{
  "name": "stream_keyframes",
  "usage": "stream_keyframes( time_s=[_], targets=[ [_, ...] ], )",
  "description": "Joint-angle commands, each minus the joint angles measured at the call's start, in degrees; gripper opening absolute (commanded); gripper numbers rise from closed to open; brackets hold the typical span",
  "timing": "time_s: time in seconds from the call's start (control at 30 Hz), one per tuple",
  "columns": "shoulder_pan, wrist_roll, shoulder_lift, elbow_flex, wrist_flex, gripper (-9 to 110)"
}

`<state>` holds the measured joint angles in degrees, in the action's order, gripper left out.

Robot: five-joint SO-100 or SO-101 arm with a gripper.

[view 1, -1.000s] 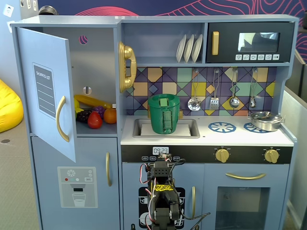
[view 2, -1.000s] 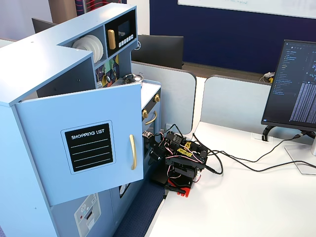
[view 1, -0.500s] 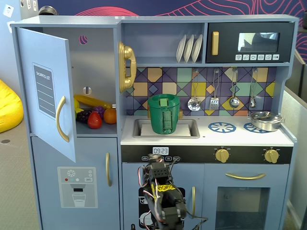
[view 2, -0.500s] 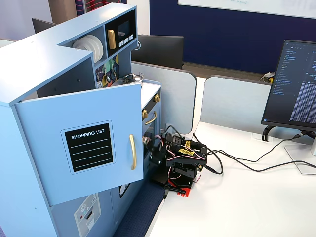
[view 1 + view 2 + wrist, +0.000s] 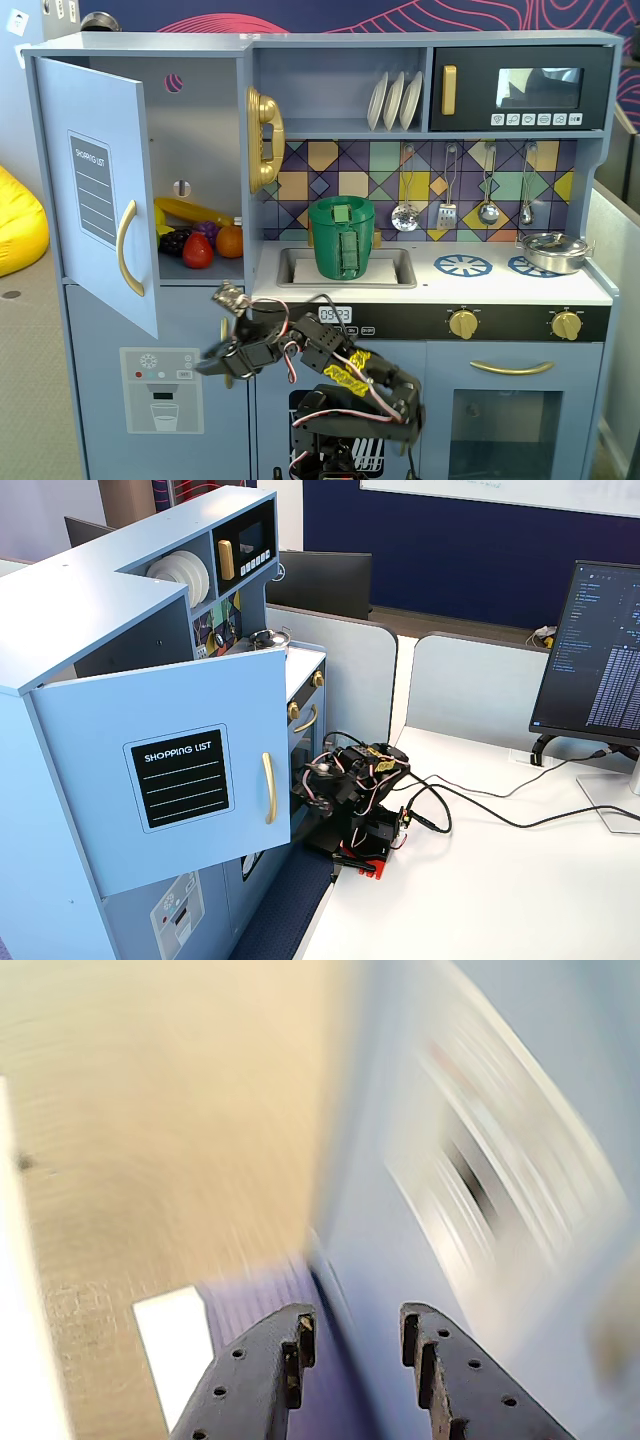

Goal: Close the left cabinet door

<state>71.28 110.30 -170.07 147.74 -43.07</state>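
Light-blue wood, the left cabinet door hangs wide open at the kitchen's left end, its gold handle facing out. The claw sits low beneath its free edge, released and holding nothing. A push landing that low could slip under the panel and hit the freezer door.

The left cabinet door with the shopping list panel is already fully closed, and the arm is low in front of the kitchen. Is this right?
Not quite. The left cabinet door stands wide open, as both fixed views show; toy fruit is visible inside. The gripper is indeed low in front of the kitchen.
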Motion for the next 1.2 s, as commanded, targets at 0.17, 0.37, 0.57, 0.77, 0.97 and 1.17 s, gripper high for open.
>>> stream_keyframes(
  time_s=[0.17, 0.37, 0.57, 0.77, 0.97, 1.17],
  targets=[
    [20.2, 8.8, 10.2, -12.5, 15.9, 0],
    [26.8, 10.7, 16.7, -13.5, 23.7, 0],
    [26.1, 10.8, 29.7, -22.3, 30.1, 0],
    [25.0, 12.0, 44.0, -36.2, 31.0, 0],
    [21.5, 13.8, 51.2, -41.9, 31.5, 0],
    [16.9, 14.8, 51.9, -41.9, 31.6, 0]
  ],
)
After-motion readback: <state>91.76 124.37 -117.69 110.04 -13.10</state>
